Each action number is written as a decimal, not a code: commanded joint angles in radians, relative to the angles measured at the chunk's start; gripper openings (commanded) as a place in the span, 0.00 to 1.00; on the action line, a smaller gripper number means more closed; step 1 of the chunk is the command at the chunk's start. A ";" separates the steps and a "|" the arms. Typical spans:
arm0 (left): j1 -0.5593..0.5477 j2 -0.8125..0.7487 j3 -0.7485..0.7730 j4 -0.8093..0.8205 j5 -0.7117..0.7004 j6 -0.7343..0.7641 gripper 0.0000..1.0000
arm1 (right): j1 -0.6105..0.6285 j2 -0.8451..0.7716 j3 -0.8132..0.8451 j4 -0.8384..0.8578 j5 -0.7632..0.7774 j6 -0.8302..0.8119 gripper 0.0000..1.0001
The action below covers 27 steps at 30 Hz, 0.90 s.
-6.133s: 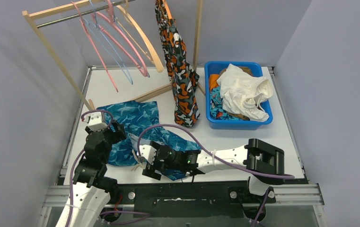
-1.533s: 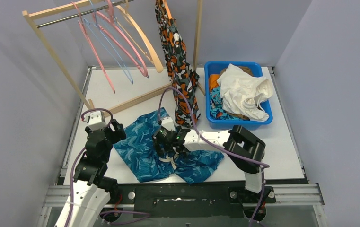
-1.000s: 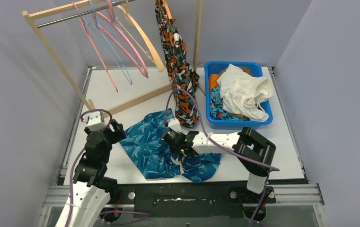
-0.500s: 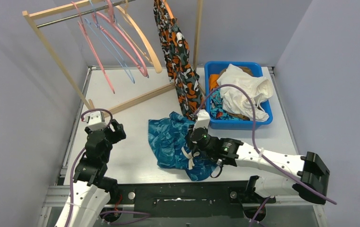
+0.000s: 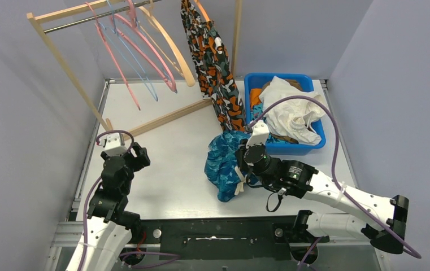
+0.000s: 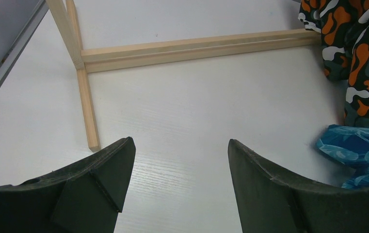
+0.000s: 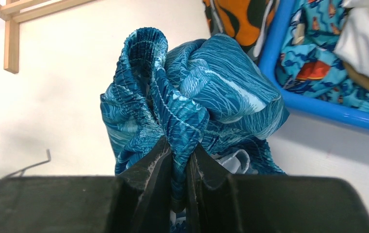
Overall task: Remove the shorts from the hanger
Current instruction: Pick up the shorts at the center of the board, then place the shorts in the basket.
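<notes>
My right gripper (image 7: 177, 145) is shut on a fold of the teal shark-print shorts (image 7: 192, 92). They hang bunched from it just above the table, left of the blue bin (image 5: 309, 148). From above, the bundle (image 5: 222, 164) sits in front of the right gripper (image 5: 242, 168). The orange-black-white camouflage shorts (image 5: 217, 65) hang from a hanger (image 5: 201, 8) at the rack's right end, their hem just behind the teal bundle. Far to the left, my left gripper (image 5: 138, 156) is open over bare table with nothing between its fingers (image 6: 109, 165).
The bin holds white shorts (image 5: 291, 110) on top of orange, brown and blue patterned ones. Several empty pink, blue and wooden hangers (image 5: 144, 48) hang on the rail. The rack's wooden foot bar (image 5: 167, 118) crosses the table diagonally.
My right arm has swept the teal shorts rightward across the table to beside the bin, gathering them into a bundle. The camouflage shorts have swung slightly. The left arm has stayed still.
</notes>
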 commanded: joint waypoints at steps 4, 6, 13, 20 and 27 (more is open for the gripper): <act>0.003 0.011 0.046 0.030 0.002 -0.002 0.70 | -0.005 -0.099 0.140 -0.183 0.137 -0.069 0.00; 0.004 0.011 0.044 0.031 0.003 -0.002 0.70 | -0.004 -0.121 0.167 -0.233 0.182 -0.070 0.00; 0.004 0.020 0.045 0.033 0.008 -0.002 0.70 | -0.004 -0.243 0.213 -0.383 0.320 0.015 0.00; 0.005 0.023 0.045 0.037 0.012 0.000 0.70 | -0.004 -0.252 0.267 -0.415 0.370 -0.021 0.00; 0.004 0.014 0.046 0.030 0.002 -0.002 0.70 | -0.014 -0.099 0.415 -0.369 0.508 -0.254 0.00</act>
